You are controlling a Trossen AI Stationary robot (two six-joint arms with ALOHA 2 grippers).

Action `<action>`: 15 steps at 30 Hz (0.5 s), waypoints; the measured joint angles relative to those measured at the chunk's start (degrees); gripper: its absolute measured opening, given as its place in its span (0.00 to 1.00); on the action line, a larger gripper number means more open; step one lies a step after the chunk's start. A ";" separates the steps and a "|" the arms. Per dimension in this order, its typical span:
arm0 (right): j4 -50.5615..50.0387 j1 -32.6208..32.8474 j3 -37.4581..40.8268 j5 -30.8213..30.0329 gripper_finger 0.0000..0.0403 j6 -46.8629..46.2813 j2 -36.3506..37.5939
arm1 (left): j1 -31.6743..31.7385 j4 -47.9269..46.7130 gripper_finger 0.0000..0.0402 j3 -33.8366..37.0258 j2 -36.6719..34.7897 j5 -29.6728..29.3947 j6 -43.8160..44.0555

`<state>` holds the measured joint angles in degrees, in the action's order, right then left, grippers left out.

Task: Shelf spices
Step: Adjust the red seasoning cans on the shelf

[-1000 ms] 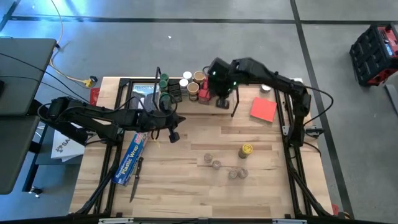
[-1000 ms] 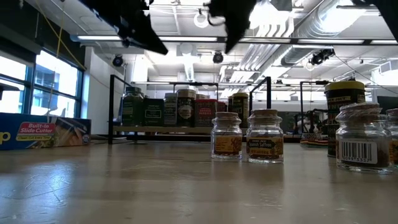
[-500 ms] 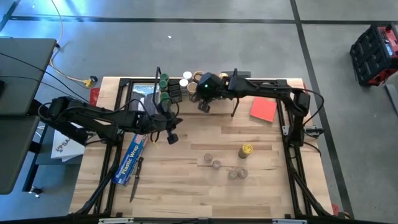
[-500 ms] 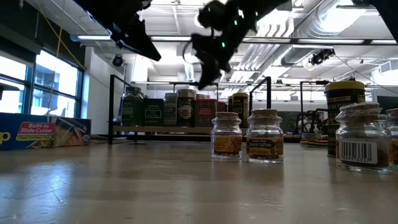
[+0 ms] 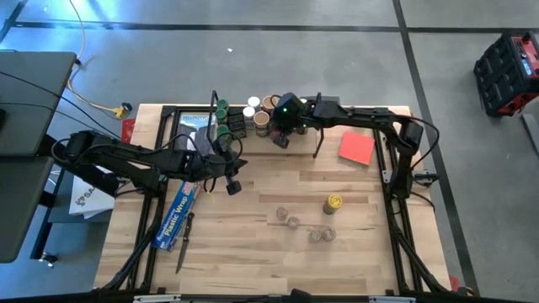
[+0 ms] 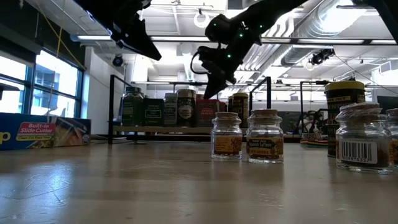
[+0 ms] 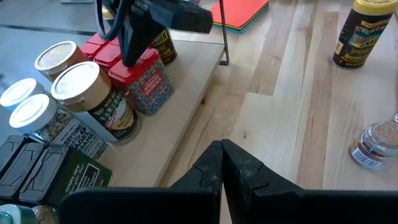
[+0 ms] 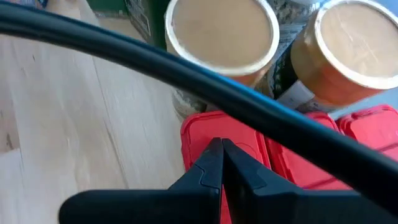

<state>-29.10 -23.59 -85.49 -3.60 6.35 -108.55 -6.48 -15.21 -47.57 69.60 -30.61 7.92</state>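
Hovering over the shelf [image 5: 313,145], right gripper [image 5: 281,140] sits just above the red tins [image 8: 245,146], jaws pressed together and holding nothing.
Spices on the shelf board: two tan-lidded jars [image 8: 221,34] to the left of the red tins, white-lidded jars [image 7: 28,102], dark green boxes [image 7: 53,171]. Loose on the table [image 5: 253,252]: yellow-lidded jar [image 5: 333,203], four tiny clear jars [image 5: 293,221]. Left gripper [image 5: 233,183] hangs above the table just beside the blue plastic-wrap box [image 5: 178,215], jaws together, empty. Red card [image 5: 357,148] lies beside the shelf's end.
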 joint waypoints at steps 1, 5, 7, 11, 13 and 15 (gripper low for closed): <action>-0.59 0.00 0.00 0.05 0.00 0.42 0.11 | 0.02 -0.03 0.00 0.00 0.00 0.00 0.00; -1.99 -0.04 -0.01 0.15 0.00 3.13 0.47 | 0.00 -0.02 0.00 0.00 0.00 0.00 0.04; -2.63 -0.21 -0.04 0.21 0.00 4.73 0.51 | 0.00 -0.02 0.00 0.00 0.00 0.00 0.40; -3.47 -0.52 -0.09 0.34 0.00 7.48 0.57 | 0.02 -0.02 0.00 0.00 0.00 0.00 0.42; -3.53 -0.53 -0.09 0.35 0.00 8.82 0.68 | 0.01 -0.02 0.00 0.00 0.00 -0.01 0.42; -3.70 -0.59 -0.02 0.26 0.00 9.52 0.87 | 0.01 -0.02 0.00 0.00 0.00 0.00 0.42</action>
<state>-32.79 -24.19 -85.52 -3.33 15.88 -107.68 -6.47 -15.22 -47.57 69.60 -30.61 8.34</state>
